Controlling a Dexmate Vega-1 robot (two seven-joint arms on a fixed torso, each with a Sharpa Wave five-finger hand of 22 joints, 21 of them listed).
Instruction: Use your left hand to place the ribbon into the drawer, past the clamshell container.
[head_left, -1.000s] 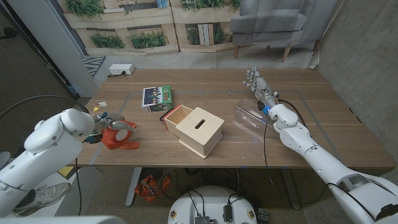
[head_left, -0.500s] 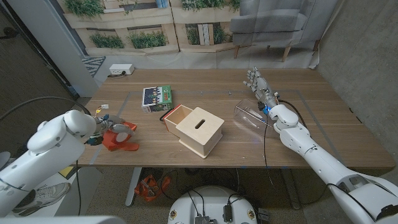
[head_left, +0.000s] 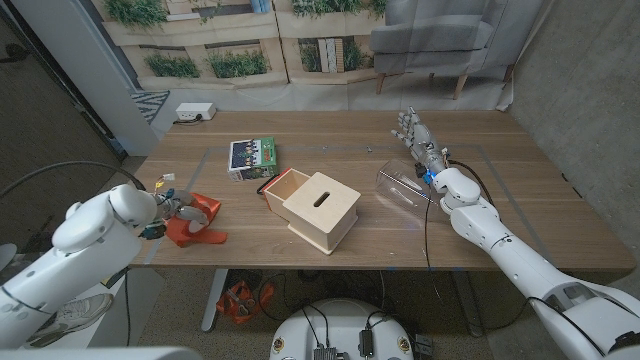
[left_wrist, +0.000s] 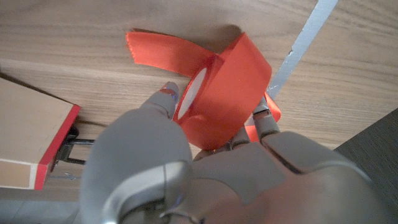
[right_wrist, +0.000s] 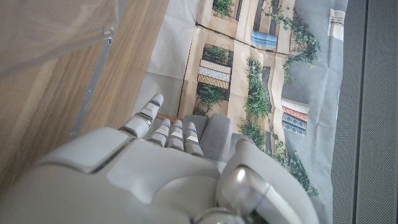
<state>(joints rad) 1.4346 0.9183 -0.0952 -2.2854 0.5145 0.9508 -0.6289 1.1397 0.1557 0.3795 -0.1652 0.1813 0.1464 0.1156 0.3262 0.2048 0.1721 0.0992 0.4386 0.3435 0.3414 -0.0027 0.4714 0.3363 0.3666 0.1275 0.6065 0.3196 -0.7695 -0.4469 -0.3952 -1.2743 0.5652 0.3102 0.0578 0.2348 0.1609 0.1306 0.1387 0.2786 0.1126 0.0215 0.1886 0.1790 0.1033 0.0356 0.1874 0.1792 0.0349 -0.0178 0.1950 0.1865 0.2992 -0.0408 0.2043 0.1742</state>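
From the head view, the left robot hand (head_left: 178, 210) is closing around the orange-red ribbon (head_left: 193, 220) near the wooden desk's (head_left: 330, 150) left edge, while the right robot hand (head_left: 412, 132) stands with straight fingers beside the clear clamshell container (head_left: 402, 186), a box with its drawer (head_left: 285, 187) between. The left wrist view shows the ribbon (left_wrist: 227, 93) as a wide roll with a loose tail, between the still-open fingers (left_wrist: 163, 102). The right wrist view shows the right robot hand (right_wrist: 155, 155) holding nothing, a plant-printed backdrop (right_wrist: 249, 62) beyond.

No readable text; print on green box (head_left: 251, 157) too small to make out.
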